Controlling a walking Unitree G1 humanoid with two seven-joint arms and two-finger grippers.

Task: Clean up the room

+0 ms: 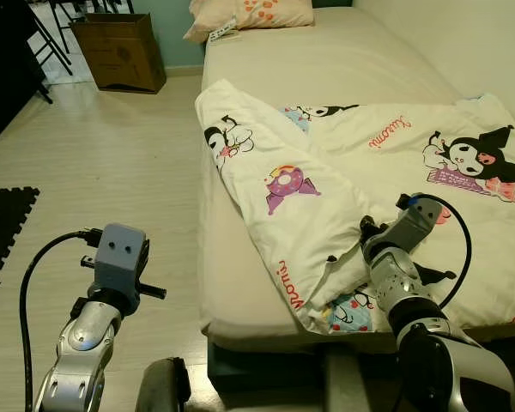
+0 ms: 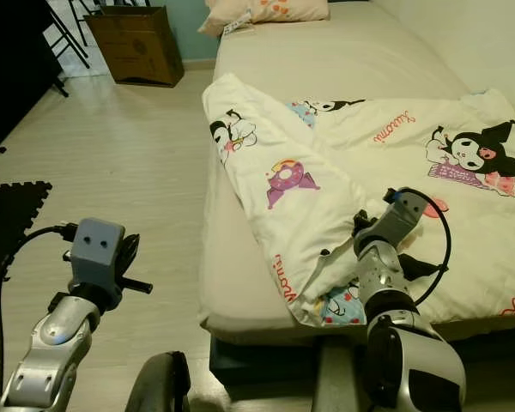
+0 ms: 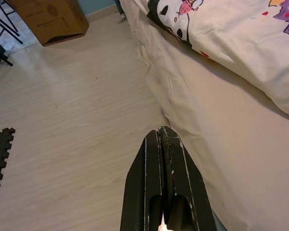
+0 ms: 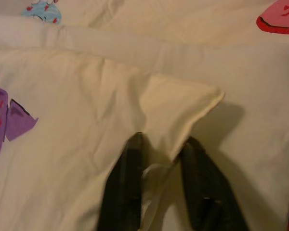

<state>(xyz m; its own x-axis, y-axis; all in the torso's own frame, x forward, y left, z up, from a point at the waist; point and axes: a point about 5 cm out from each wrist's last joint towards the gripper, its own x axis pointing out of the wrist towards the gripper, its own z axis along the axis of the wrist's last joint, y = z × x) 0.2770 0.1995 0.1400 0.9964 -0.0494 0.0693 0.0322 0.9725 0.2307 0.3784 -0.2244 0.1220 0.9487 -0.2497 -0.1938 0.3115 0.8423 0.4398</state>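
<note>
- Pale wood floor (image 1: 112, 172) runs beside a bed (image 1: 343, 60) with a pillow (image 1: 257, 13) at its head; a cardboard box (image 1: 120, 51) stands by the far wall.
- Across the bed lies a cartoon-print blanket (image 1: 326, 172), folded back on itself, its near edge bunched by the mattress edge.
- Right gripper (image 4: 159, 159) hangs just above the blanket, its fingers (image 4: 125, 192) clenched round a fold near a corner, probably to pull the blanket flat.
- Left gripper (image 3: 166, 144) hangs over the floor beside the bed with fingers pressed together, holding nothing, seemingly waiting.
</note>
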